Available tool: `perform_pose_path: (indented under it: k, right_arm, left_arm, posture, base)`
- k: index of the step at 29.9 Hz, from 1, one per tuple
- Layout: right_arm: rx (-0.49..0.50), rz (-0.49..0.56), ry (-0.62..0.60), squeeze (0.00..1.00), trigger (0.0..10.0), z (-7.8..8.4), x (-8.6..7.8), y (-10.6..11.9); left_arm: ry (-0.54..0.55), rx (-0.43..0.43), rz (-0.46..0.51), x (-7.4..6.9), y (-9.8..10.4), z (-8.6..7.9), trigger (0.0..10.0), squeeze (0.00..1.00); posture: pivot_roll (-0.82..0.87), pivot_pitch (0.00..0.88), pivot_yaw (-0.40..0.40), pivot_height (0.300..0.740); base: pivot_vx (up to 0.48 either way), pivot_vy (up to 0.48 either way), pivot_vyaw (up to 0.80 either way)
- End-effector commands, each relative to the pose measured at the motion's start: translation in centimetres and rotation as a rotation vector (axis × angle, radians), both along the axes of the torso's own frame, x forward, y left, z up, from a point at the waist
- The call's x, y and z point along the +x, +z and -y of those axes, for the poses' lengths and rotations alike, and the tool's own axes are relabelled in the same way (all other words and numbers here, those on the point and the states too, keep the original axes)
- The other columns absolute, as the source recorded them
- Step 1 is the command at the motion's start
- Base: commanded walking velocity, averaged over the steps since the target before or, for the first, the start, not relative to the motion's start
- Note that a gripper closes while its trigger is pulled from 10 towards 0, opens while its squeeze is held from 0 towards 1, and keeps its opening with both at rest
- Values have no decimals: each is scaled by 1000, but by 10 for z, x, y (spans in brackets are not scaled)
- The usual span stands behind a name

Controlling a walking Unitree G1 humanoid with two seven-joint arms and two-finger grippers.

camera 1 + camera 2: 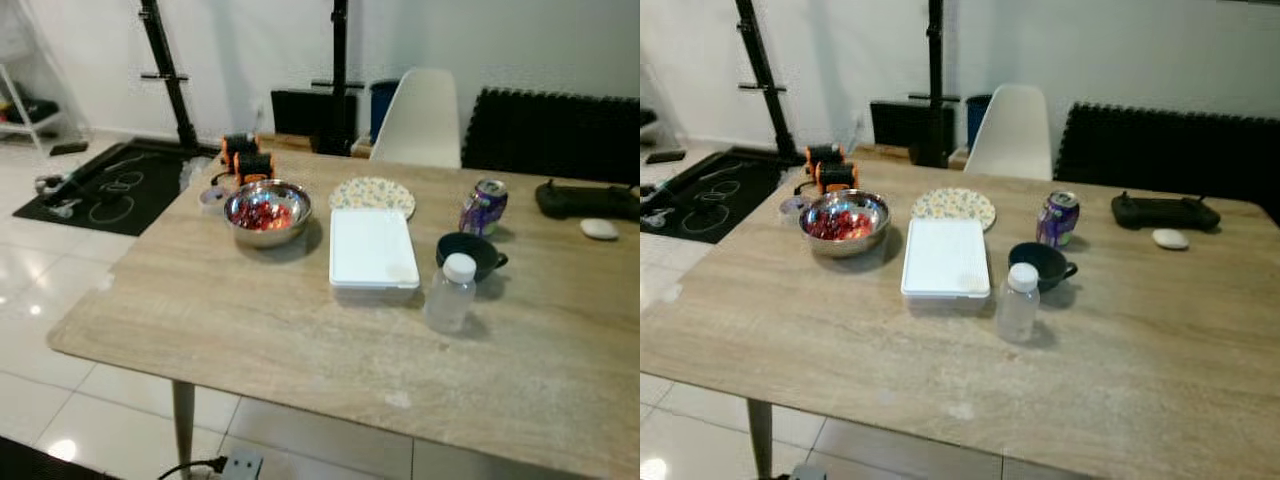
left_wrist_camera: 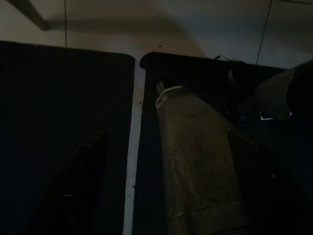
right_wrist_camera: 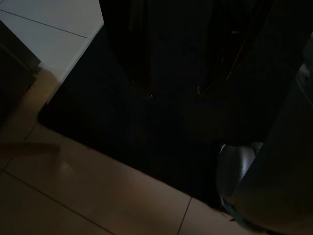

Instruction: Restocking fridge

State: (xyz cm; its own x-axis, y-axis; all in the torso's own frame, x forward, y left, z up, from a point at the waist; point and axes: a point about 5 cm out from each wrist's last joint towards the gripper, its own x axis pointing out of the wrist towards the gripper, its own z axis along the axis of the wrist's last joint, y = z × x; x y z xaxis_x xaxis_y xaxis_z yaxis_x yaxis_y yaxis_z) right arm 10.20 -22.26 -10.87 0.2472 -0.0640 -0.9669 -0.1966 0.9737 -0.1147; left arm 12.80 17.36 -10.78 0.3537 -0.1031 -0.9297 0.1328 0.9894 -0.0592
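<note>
A wooden table (image 1: 250, 330) stands in front of me. On it are a steel bowl (image 1: 267, 211) of red pieces, a flat white lidded container (image 1: 372, 247), a clear plastic bottle (image 1: 450, 293) with a white cap, a dark mug (image 1: 468, 254), a purple drink can (image 1: 483, 207) and a patterned plate (image 1: 372, 195). Both arms hang idle at my sides. Their wrist views are very dark and show pale floor tiles, black mats and my silver leg (image 2: 195, 166).
A black controller (image 1: 585, 200) and a white oval object (image 1: 599, 228) lie at the table's far right. Orange-black devices (image 1: 245, 157) sit at its far left corner. A white chair (image 1: 420, 118) stands behind the table. A black mat (image 1: 110, 185) and a power strip (image 1: 235, 465) lie on the floor.
</note>
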Motion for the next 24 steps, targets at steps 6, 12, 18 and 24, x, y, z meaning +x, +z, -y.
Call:
perform_pose_path:
  k: [6, 12, 18, 24]
  right_arm:
    - [11, -12, 2, 0, 10000, -2, -1, -1]
    - [1, 7, -19, 0, 10000, -1, 0, 0]
    - [-12, -1, 2, 0, 10000, 0, 0, 0]
    - [-7, -1, -1, 0, 10000, -1, 0, 0]
  left_arm:
    - [10, -10, -56, -13, -4, 2, 10000, 0]
    - [0, -13, -49, -11, -4, 2, 10000, 0]
    - [-61, -6, -53, -11, -4, 5, 10000, 0]
    - [-10, -14, -44, -9, -4, 9, 10000, 0]
  posture:
    - [-90, 0, -16, 740]
    - [-90, 0, -14, 740]
    - [-90, 0, -15, 740]
    - [-89, 0, -15, 740]
  base:
    - [0, 0, 0]
    - [0, 0, 0]
    - [0, -378, 0]
    - [0, -76, 0]
